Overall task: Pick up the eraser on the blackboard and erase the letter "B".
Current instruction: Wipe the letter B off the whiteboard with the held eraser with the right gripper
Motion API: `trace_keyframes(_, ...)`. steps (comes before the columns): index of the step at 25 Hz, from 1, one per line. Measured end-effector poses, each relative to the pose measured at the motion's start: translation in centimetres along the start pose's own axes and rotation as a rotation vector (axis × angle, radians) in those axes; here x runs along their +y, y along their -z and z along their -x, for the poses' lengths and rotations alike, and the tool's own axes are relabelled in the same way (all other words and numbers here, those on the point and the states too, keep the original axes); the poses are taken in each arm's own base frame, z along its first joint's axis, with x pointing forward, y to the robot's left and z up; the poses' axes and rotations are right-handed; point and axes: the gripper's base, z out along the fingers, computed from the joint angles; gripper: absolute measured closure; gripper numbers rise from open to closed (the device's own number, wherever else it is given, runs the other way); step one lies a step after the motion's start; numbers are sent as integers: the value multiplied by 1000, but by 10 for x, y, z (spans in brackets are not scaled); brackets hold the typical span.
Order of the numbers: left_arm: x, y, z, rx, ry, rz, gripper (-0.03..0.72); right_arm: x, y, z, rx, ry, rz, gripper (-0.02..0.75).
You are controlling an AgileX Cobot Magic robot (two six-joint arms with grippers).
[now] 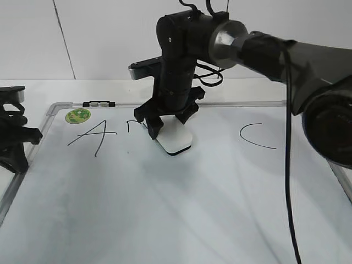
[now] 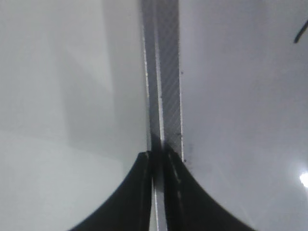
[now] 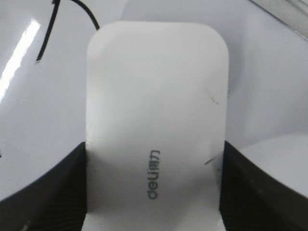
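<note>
Far left, exterior view: the left gripper [image 1: 14,132] is parked over the left frame of the blackboard [image 1: 44,129], off the writing area. Its wrist view shows the two fingers drawn together over the grey frame strip, nothing between them. Idle; best left where it is.

Next along the top rail: round green sticker [image 1: 77,115], then the small black-and-clear clip [image 1: 99,103] on the frame. Below them the slanted letter "A" [image 1: 93,135], intact.

Centre: the right gripper [image 1: 168,122] reaches across from the right and stands nose-down over the board. It grips the eraser [image 1: 176,137] by its long sides; wrist view shows both dark finger pads pressed flush against the white block [image 3: 156,120], brand print visible, grip square. The eraser's dark underside appears to sit on or just at the board surface, tilted slightly in plan.

Only a short top stroke of the letter "B" [image 1: 127,125] shows, just left of the gripper; the rest is either under the arm and eraser or already gone. Cannot tell which.

Judgement: the wiping step is in hand. To do it well:
- keep the pad flat and pressed evenly, not riding on one edge;
- sweep left over that remaining stroke, overlapping passes;
- stop short of the "A", which lies near;
- lift clear to check for faint residue.

Far right: the open-curve letter "C" [image 1: 256,136], well apart from the eraser, not at risk.
</note>
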Motion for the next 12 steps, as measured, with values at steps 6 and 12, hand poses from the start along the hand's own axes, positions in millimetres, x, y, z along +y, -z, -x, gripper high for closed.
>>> trace_keyframes(6,0,0,0,0,2,-4,656,0,4,4,-2,-11,12,171)
trace_keyframes(12,0,0,0,-2,0,-4,656,-3,8,11,-40,-22,23,171)
